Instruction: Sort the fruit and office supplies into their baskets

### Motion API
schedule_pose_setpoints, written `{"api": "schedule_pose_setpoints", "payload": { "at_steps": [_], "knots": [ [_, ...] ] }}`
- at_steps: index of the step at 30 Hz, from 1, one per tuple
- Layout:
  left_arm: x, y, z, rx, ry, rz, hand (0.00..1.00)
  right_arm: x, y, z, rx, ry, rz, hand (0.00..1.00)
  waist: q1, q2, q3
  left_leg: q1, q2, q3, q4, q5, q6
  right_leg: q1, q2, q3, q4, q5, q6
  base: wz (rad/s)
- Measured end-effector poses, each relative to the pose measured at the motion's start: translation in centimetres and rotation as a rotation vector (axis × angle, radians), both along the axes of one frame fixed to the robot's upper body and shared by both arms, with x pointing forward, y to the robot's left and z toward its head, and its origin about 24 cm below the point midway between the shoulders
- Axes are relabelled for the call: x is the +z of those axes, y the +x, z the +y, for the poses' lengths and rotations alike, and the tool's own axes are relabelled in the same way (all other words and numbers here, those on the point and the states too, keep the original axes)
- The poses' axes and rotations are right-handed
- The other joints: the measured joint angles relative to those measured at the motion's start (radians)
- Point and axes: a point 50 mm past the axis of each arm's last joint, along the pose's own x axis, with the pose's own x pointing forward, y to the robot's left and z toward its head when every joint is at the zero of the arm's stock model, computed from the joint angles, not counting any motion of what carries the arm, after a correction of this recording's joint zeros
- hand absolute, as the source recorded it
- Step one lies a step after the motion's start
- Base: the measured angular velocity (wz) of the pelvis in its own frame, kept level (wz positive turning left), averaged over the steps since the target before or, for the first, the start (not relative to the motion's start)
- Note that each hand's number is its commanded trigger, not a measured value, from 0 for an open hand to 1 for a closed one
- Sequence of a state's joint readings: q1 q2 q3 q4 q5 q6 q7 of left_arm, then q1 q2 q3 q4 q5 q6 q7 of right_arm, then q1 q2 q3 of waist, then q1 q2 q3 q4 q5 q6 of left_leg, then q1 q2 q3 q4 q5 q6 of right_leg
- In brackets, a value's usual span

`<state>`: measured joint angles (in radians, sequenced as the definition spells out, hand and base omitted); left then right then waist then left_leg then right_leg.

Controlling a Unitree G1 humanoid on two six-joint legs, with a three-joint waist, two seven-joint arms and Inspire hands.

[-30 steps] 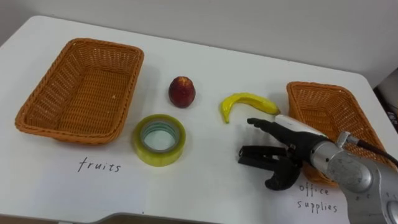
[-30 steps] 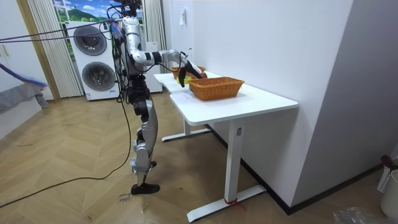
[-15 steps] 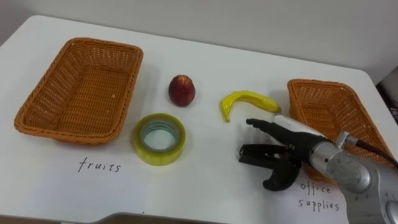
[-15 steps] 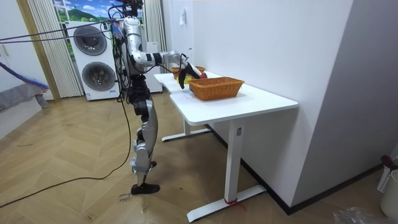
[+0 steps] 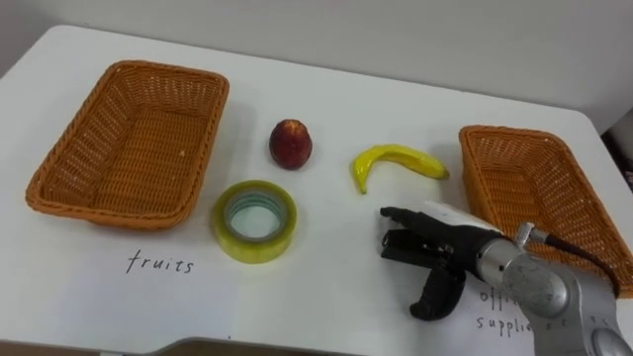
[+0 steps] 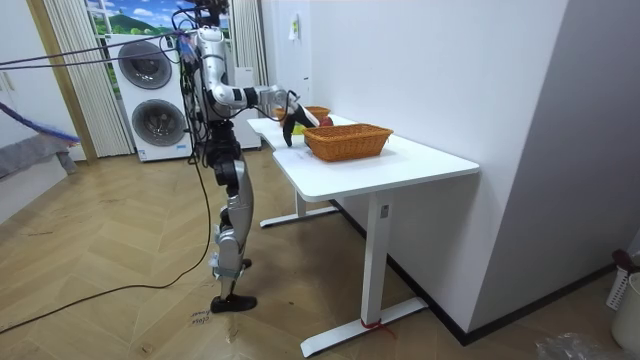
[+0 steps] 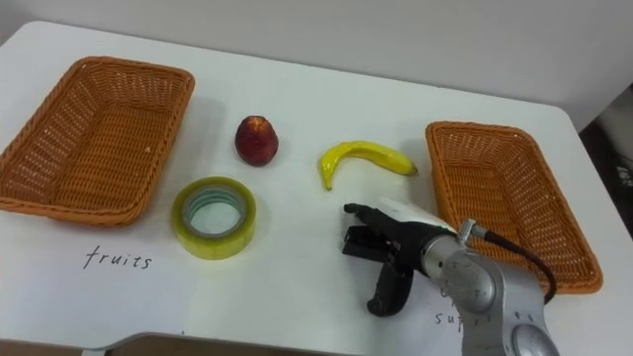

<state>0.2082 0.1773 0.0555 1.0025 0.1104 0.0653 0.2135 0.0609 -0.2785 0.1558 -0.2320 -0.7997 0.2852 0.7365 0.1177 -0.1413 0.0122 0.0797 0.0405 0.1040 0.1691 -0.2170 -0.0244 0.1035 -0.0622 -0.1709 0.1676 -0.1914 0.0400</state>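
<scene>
Left eye view: banana (image 5: pixel 396 161), peach (image 5: pixel 291 144) and tape roll (image 5: pixel 253 220) lie on the bench (image 5: pixel 336 287) between the empty fruit basket (image 5: pixel 59 188) and supplies basket (image 5: pixel 534 138). The right hand (image 5: pixel 445 247), loosely spread and empty, is at the black stapler. Risk: a shallow grasp could push the stapler away.

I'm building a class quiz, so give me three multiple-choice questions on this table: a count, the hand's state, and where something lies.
1. How many fruits lie on the table? A. one B. two C. three
2. The right hand is: A. open and empty B. shut on the banana C. shut on the roll of tape
3. The roll of tape lies: A. on the banana B. nearer the robot than the red fruit C. in the right hand
Answers: B, banana and red fruit; A, straight fingers, nothing gripped between them; B, it lies in front of the red fruit.
</scene>
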Motion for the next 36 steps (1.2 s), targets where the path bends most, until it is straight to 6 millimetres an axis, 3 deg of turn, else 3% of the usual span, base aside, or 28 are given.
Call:
{"api": "schedule_pose_setpoints", "payload": {
  "at_steps": [14, 30, 31, 32, 33, 36],
  "knots": [
    [-0.1, -0.2, 0.0, -0.001, -0.005, 0.021, 0.0, -0.4, 0.1, 0.1, -0.022, 0.013, -0.008, 0.0, 0.001, 0.001, -0.0051, 0.0, 0.0, 0.0, 0.002, 0.001, 0.0, 0.0, 0.0, -0.001, 0.002, 0.0, 0.0, 0.0],
    [0.1, 0.1, 0.1, -0.004, 0.001, 0.029, 0.0, -0.5, 0.4, -1.1, -0.108, -0.069, -0.008, 0.0, -0.001, 0.001, -0.0067, 0.0, 0.0, 0.0, 0.001, 0.001, 0.0, -0.002, 0.0, -0.009, 0.002, 0.001, -0.001, 0.0],
    [0.1, 0.1, 0.1, -0.005, 0.002, 0.031, 0.0, -0.5, 0.4, -1.1, -0.107, -0.069, -0.008, 0.11, -0.001, 0.001, -0.0069, 0.0, 0.0, 0.0, 0.001, 0.001, 0.0, -0.002, 0.0, -0.009, 0.002, 0.001, -0.001, 0.0],
    [0.1, 0.1, 0.1, -0.004, 0.003, 0.031, 0.0, -0.5, 0.4, -1.1, -0.108, -0.069, -0.008, 0.86, -0.001, 0.001, -0.0071, 0.0, 0.0, 0.0, 0.001, 0.001, 0.0, -0.002, 0.0, -0.009, 0.002, 0.001, -0.001, 0.0],
    [0.1, 0.0, 0.2, 0.0, 0.006, 0.03, 0.0, -0.5, 0.4, -1.1, -0.108, -0.069, -0.007, 1.0, -0.001, 0.001, -0.0075, 0.0, 0.0, 0.0, 0.001, 0.001, 0.0, -0.002, 0.0, -0.009, 0.002, 0.001, -0.001, 0.0],
    [0.2, -0.1, 0.3, -0.017, 0.021, 0.038, 0.0, -0.5, 0.4, -1.2, -0.112, -0.069, -0.005, 1.0, -0.002, 0.002, -0.0078, 0.001, 0.0, 0.0, 0.001, 0.001, 0.0, -0.001, -0.001, -0.009, 0.002, 0.001, -0.001, 0.0]
  ]
}}
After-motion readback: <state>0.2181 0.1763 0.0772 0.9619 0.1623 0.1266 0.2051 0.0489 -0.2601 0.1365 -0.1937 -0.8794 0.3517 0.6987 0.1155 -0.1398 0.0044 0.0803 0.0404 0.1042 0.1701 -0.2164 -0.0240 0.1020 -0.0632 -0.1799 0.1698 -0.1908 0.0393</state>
